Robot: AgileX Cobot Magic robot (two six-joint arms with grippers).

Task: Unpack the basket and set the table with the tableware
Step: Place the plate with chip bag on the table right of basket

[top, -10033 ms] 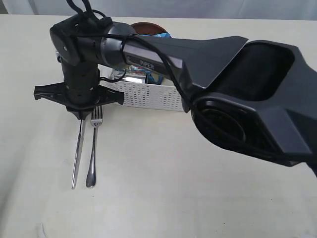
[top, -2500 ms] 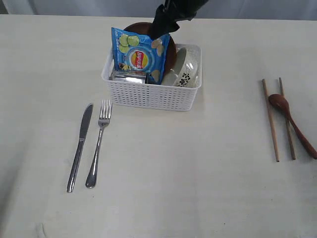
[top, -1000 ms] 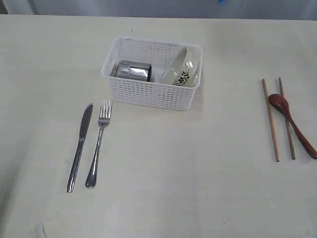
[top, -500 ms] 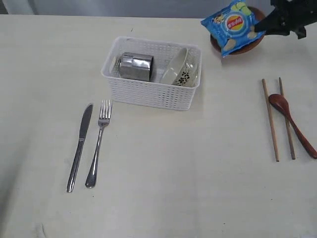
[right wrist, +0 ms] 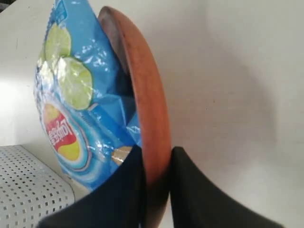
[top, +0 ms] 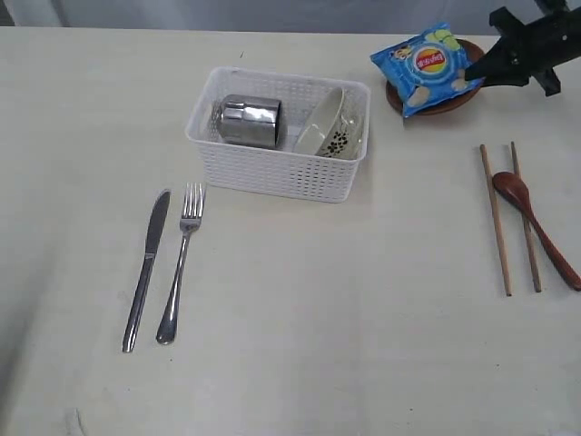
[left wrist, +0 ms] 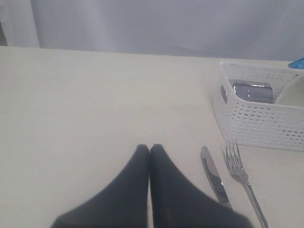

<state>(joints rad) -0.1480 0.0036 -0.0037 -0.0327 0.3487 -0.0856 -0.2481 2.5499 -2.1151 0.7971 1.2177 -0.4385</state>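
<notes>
Basket sits toward the far edge of the table, with the cup and bowl inside it. Near the far right corner my right gripper is clamped on the rim of the tilted brown plate, with the chip bag pressed against it. I see the knife and fork toward the left edge, and the chopsticks and spoon by the right edge. My left gripper is closed on nothing

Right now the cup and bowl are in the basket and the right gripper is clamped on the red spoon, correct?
Not the spoon: the right wrist view shows the right gripper shut on the brown plate. The cup and bowl are in the basket, as said.
</notes>
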